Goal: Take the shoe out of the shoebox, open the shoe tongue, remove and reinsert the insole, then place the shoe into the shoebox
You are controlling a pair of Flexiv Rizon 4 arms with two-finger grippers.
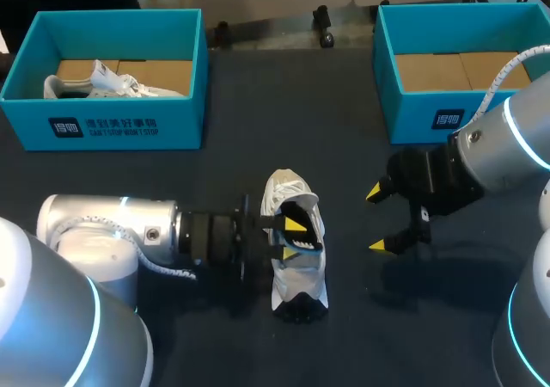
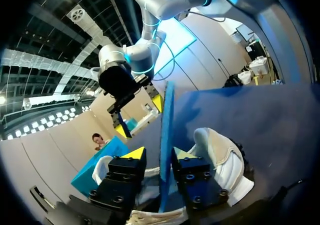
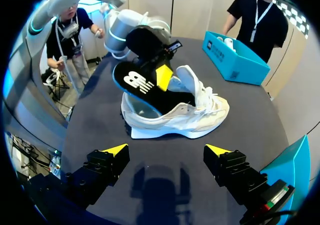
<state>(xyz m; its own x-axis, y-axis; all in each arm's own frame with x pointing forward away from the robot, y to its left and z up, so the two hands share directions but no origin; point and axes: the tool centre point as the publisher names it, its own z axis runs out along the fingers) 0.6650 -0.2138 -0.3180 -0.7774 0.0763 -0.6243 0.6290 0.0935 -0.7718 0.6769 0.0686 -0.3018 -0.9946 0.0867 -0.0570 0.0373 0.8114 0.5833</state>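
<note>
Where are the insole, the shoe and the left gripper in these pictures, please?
insole (image 3: 145, 90), right wrist view, on its black top face.
shoe (image 3: 185, 121), right wrist view, on its white side wall.
left gripper (image 1: 295, 237), head view, midway between its yellow tips.

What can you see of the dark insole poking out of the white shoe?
The insole is a thin, flat, foam-looking piece, black on top with a blue edge and a white mark. It stands tilted, one end lifted clear, the other down inside the white shoe. The fingers of the left gripper pinch it from both sides.
</note>
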